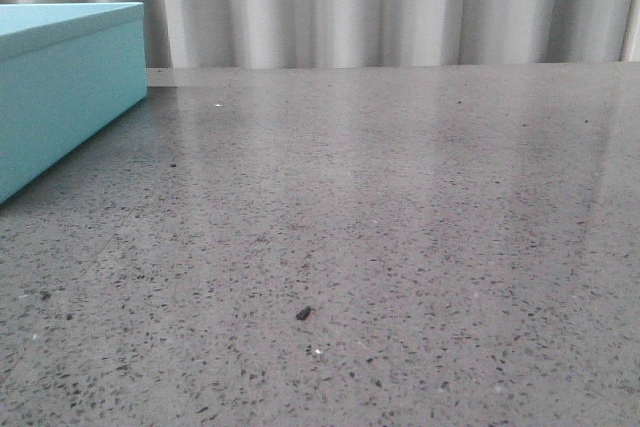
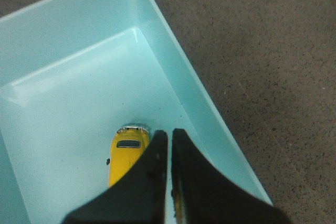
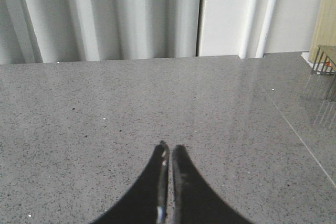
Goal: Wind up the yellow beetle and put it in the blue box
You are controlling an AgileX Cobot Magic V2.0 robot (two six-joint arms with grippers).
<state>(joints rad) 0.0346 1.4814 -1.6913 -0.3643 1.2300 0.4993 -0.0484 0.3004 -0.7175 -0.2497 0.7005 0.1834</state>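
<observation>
Beetle (image 2: 127, 158) sits inside box (image 2: 79, 72), just under the pressed-together left gripper (image 2: 167, 136). Right gripper (image 3: 168, 150) also pressed together, over bare counter (image 3: 105, 108). Risk: L fingers clip beetle/box wall on exit.

One blue box (image 1: 60, 97) stands at the far left corner of the speckled grey worktop (image 1: 400, 247); one yellow beetle (image 2: 127, 158) lies inside it; two pincers show, one left pincer (image 2: 169, 136) and one right pincer (image 3: 169, 148), each with two dark fingers pressed together; one small dark crumb (image 1: 303, 313) sits near the worktop's front edge; one wire rack (image 3: 324, 64) stands at the far right corner.
</observation>
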